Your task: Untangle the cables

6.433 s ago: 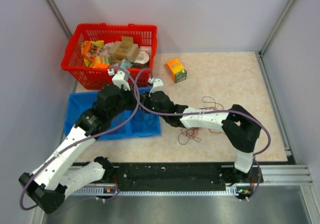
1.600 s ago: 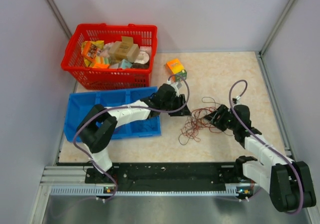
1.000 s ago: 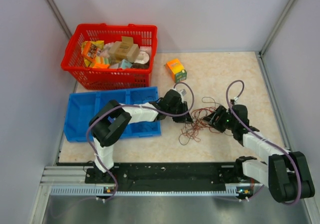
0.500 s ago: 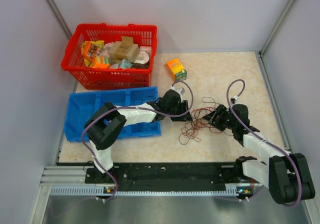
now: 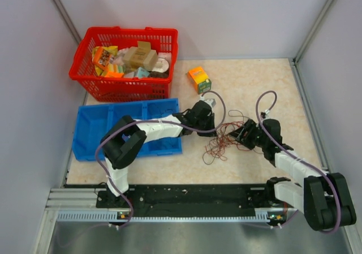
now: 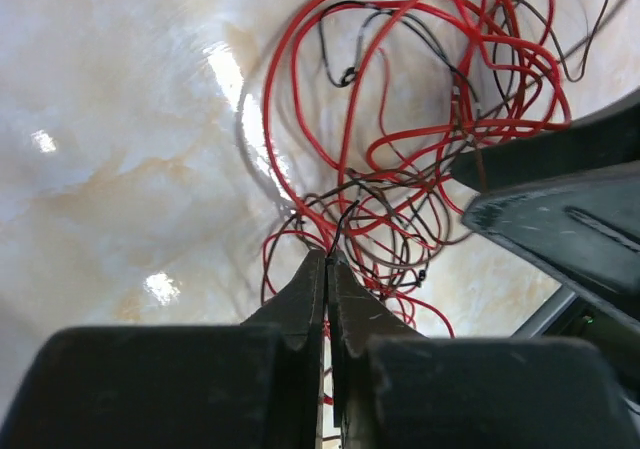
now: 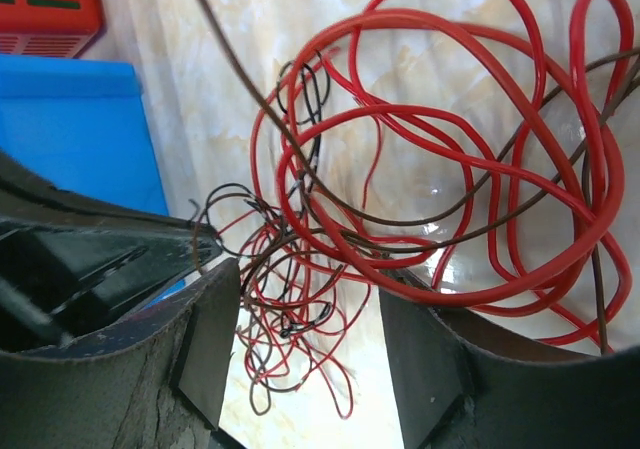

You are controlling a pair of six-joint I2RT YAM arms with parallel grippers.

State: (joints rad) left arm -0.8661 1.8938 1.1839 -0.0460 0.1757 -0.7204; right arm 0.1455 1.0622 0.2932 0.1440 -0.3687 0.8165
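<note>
Now the left tool has pinched into the tangle.

The cables (image 6: 420, 159), a knot of thin red and dark wires, lie on the marble-patterned tabletop (image 5: 254, 81) between the two arms, just right of the blue bin (image 5: 96, 132). Half a second ago the left tool (image 6: 326, 269) stood apart; its fingers are now pressed together at the bundle's left edge, seemingly on a dark strand, though the wire is too fine to be sure. The right tool (image 7: 300, 289) sits spread over the red loops, gripping nothing. With one strand caught, pulling it clear looks like the next step.
</note>
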